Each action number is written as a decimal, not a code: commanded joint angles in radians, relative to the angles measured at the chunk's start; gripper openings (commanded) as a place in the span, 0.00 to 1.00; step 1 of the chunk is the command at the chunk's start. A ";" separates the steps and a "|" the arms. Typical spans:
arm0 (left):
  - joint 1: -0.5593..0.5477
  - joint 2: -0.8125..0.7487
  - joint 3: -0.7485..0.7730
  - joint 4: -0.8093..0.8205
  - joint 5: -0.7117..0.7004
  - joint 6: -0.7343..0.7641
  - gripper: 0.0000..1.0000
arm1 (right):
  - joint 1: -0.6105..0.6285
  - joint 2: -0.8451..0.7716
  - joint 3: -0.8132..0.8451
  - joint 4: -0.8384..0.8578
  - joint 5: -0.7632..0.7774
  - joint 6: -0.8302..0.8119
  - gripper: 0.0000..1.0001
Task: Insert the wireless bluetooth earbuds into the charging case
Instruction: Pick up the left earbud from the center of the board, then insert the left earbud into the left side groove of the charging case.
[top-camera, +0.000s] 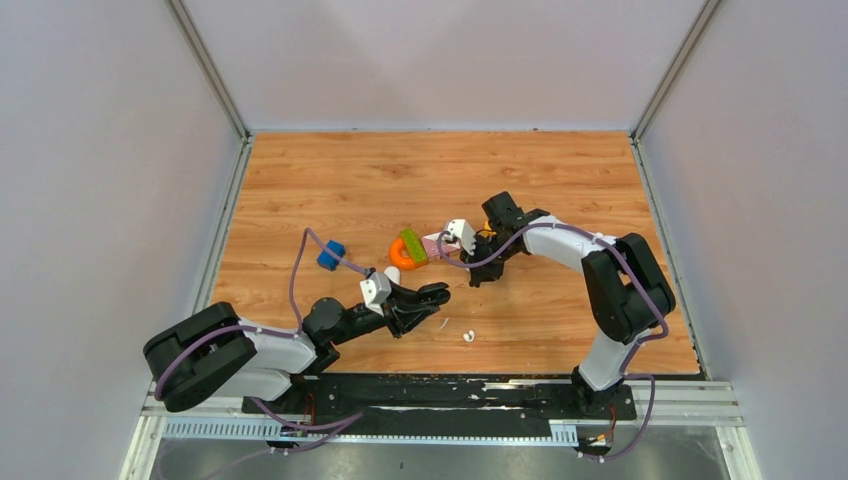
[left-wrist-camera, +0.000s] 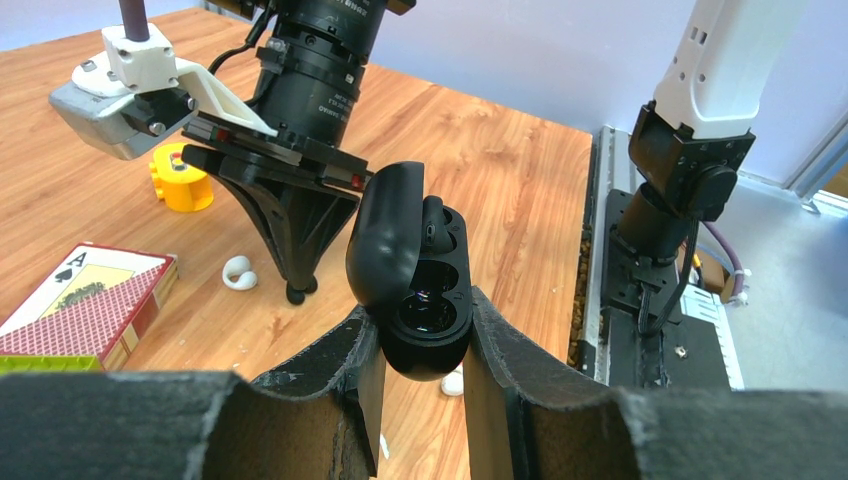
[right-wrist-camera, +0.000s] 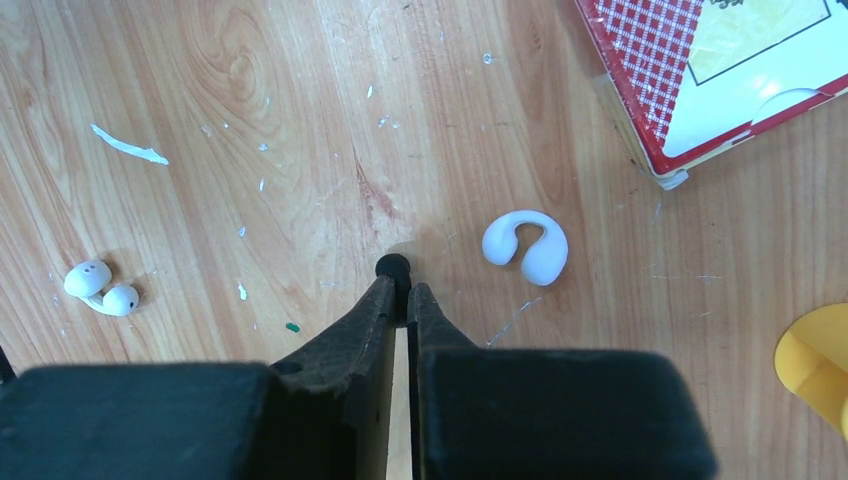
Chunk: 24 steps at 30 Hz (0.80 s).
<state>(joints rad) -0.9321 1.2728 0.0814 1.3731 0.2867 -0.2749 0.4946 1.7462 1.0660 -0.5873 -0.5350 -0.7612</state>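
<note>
My left gripper (left-wrist-camera: 420, 325) is shut on the lower body of a black charging case (left-wrist-camera: 425, 300), its lid standing open. A black earbud (left-wrist-camera: 433, 215) sits in the case's far slot; the near slot shows empty and glossy. My right gripper (right-wrist-camera: 402, 292) points straight down at the table, shut on a small black earbud (right-wrist-camera: 393, 267) at its fingertips, a short way right of the case (left-wrist-camera: 298, 291). A white earbud (right-wrist-camera: 526, 246) lies just beyond those tips. Another white earbud (right-wrist-camera: 101, 287) lies nearer me, close under the held case (left-wrist-camera: 452, 382).
A red checked playing-card box (right-wrist-camera: 720, 70) lies near the right gripper, with an orange ring (top-camera: 402, 255) and a green block (top-camera: 413, 246) beside it. A blue object (top-camera: 331, 254) sits left of them. White flecks dot the wooden table (right-wrist-camera: 250, 120).
</note>
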 joint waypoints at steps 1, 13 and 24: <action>0.005 -0.006 0.019 0.032 0.005 0.010 0.00 | 0.007 0.001 0.032 -0.010 -0.036 -0.012 0.04; 0.005 0.014 0.026 0.036 0.009 0.003 0.00 | -0.013 -0.263 0.046 -0.116 -0.040 -0.012 0.00; 0.004 0.061 0.040 0.049 0.023 -0.002 0.00 | -0.005 -0.552 0.120 -0.383 -0.300 -0.101 0.00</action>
<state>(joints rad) -0.9321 1.3155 0.0879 1.3708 0.2939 -0.2802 0.4847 1.2953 1.1450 -0.8516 -0.6392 -0.8173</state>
